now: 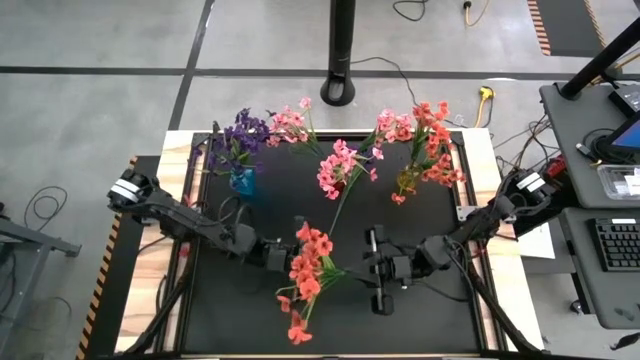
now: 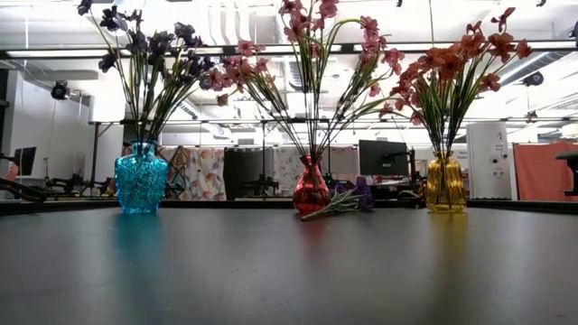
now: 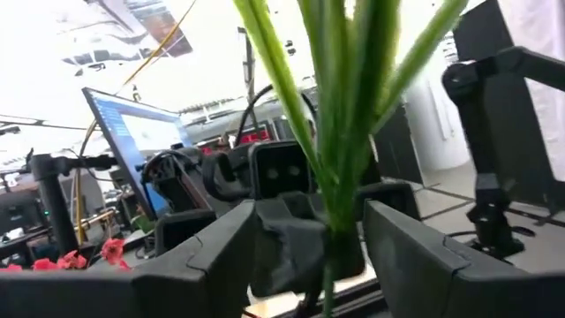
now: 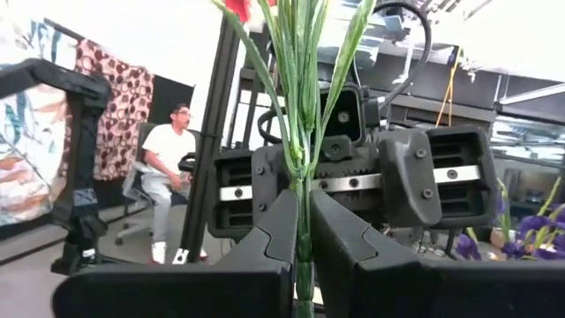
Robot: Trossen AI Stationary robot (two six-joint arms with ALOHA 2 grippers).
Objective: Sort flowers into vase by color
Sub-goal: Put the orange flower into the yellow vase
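Observation:
An orange-red flower spray stands between my two grippers over the near middle of the table. Its green stems rise upright in both wrist views. My right gripper is shut on those stems. My left gripper faces it from the left, open, with one finger on each side of the stems and touching nothing. At the far side stand a blue vase with purple sprays, a red vase with pink ones and a yellow vase with orange-red ones. The low view shows neither arm. My right gripper pinches the spray's bundled green stems between its two fingers, below where the leaves branch off. The fingers come in level from the table's right and lie across the stems. The spray stands upright in the hold; its lower end is hidden.
A loose purple spray lies flat on the black mat between the red and yellow vases. Tall sprays spread wide above all three vases. A black pole base stands beyond the far edge. A person sits in the room behind.

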